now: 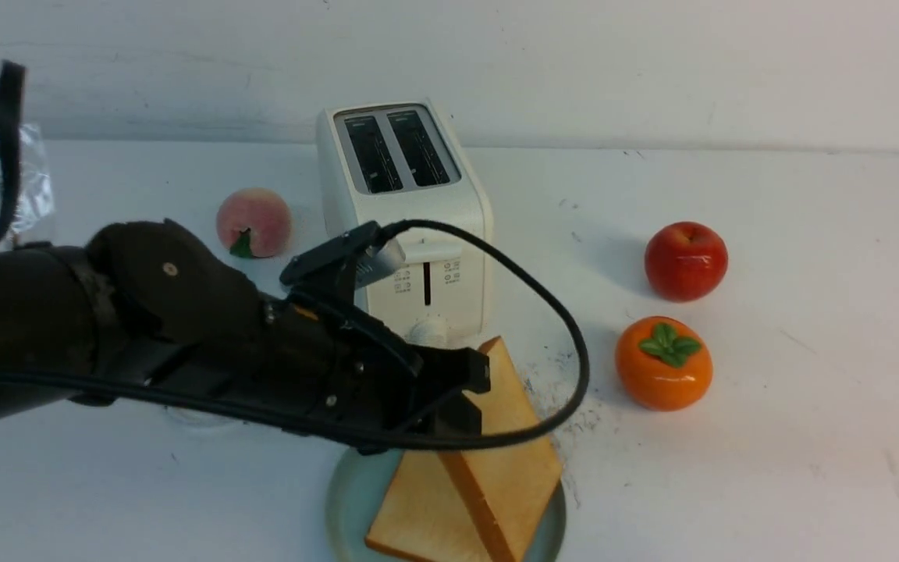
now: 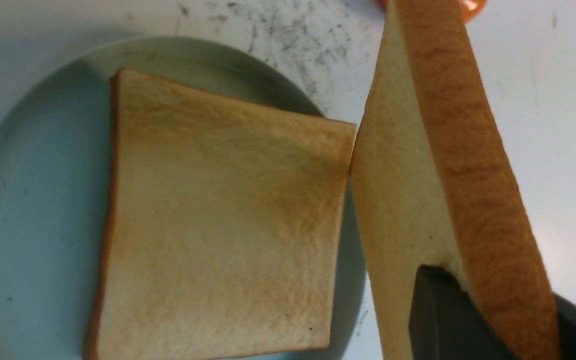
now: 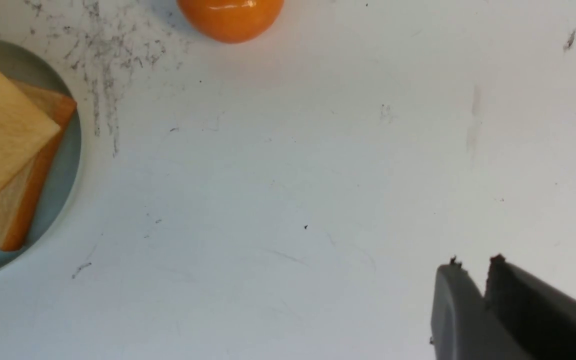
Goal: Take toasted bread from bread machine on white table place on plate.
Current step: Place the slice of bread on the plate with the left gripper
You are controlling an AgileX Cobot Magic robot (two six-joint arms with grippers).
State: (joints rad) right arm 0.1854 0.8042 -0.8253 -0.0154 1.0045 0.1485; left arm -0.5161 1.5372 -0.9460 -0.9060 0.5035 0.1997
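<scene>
Golden-tan toast: one slice (image 2: pixel 228 220) lay on the pale green plate (image 2: pixel 33 200); the other (image 2: pixel 403 165) was pinched in the left claw (image 2: pixel 498 320), its jaws parted by the bread's thickness, over the plate. Both slots of the toaster (image 1: pixel 418 218) stood empty. By judgement, only lowering and release remained. The held slice was tilted; its near crust edge ran obliquely in the front view, toward the robot and rightward. Being square, it had no clear long axis. The right claw (image 3: pixel 475 285) was slightly parted and empty.
</scene>
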